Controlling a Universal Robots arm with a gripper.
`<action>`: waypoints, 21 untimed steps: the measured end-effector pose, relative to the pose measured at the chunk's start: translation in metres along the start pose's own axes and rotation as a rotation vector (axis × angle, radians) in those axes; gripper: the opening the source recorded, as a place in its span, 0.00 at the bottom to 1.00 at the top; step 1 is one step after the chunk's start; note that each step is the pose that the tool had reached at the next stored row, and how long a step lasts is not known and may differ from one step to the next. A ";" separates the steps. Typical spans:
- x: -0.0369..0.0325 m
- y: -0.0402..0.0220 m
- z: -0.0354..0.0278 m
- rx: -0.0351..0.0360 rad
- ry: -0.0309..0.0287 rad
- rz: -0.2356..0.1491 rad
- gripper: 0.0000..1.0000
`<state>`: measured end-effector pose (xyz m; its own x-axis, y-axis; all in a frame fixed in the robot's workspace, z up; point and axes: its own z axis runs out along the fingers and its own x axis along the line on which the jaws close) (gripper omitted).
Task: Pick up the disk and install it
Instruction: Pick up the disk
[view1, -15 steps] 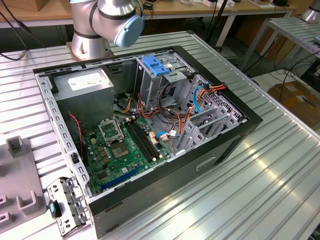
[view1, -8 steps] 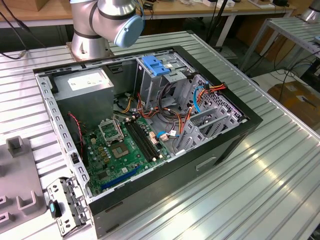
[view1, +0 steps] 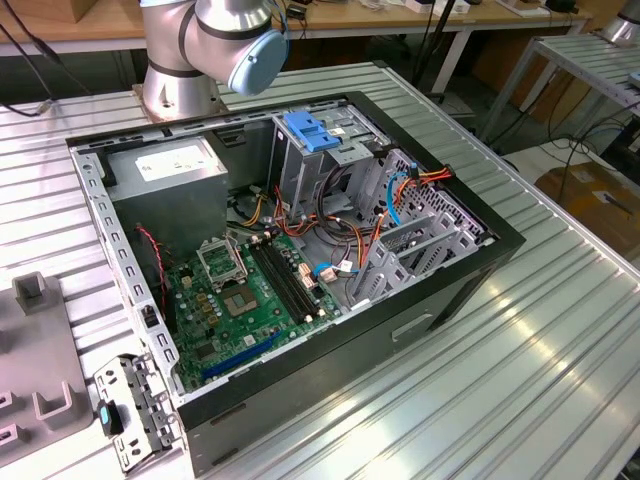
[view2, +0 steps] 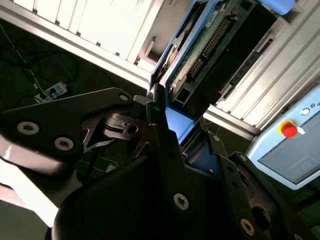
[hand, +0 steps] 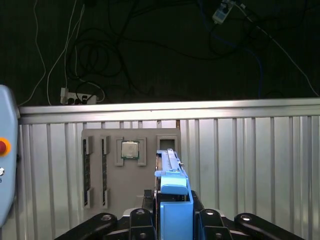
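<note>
The gripper (hand: 174, 216) has its jaws clamped on the disk (hand: 172, 187), which stands on edge between them in both wrist views. The disk seems to hang above a grey tray (hand: 130, 185) holding a chip (hand: 130, 149) on the slatted table (hand: 250, 165).

disk (hand: 175, 210) lower end cut off, arm (view1: 215, 45) cropped
</note>
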<state>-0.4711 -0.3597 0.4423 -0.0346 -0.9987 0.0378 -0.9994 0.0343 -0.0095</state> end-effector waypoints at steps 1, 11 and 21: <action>0.0000 0.0000 -0.0005 0.0000 0.0000 0.000 0.36; 0.0003 -0.0001 -0.0083 0.0001 0.0004 0.000 0.36; 0.0006 -0.0002 -0.0166 0.0000 0.0004 0.000 0.36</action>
<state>-0.4711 -0.3597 0.4589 -0.0345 -0.9987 0.0383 -0.9994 0.0342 -0.0095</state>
